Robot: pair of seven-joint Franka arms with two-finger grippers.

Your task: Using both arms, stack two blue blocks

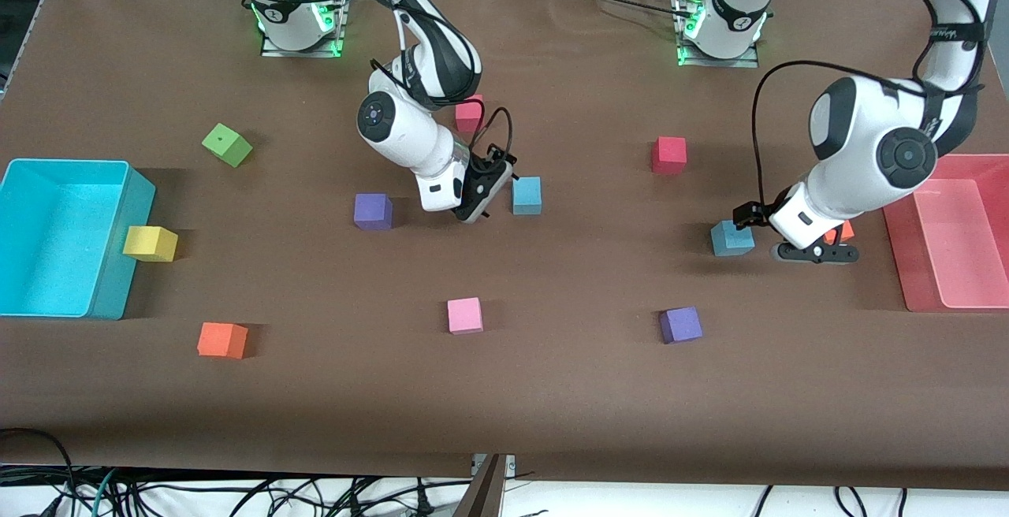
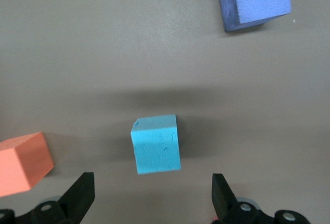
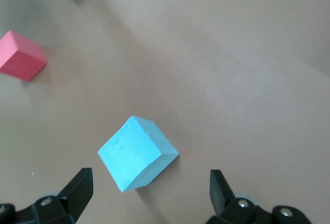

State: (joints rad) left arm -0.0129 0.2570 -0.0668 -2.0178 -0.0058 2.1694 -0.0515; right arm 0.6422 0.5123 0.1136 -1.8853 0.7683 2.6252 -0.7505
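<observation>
One blue block (image 1: pixel 526 195) lies mid-table. My right gripper (image 1: pixel 481 192) hangs well above the table just beside it, toward the right arm's end, open and empty. In the right wrist view the block (image 3: pixel 136 154) lies just ahead of the spread fingers (image 3: pixel 77 190), not between them. The second blue block (image 1: pixel 731 237) lies toward the left arm's end. My left gripper (image 1: pixel 816 251) hangs high above the table near it, open and empty. In the left wrist view that block (image 2: pixel 155 144) lies just ahead of the open fingertips (image 2: pixel 81 193).
Around are an orange cube (image 1: pixel 843 231) partly hidden by the left gripper, purple cubes (image 1: pixel 373 211) (image 1: pixel 680 325), a red cube (image 1: pixel 668 154), a pink cube (image 1: pixel 464 315), a cyan bin (image 1: pixel 118 265) and a red bin (image 1: pixel 906 265) at the table ends.
</observation>
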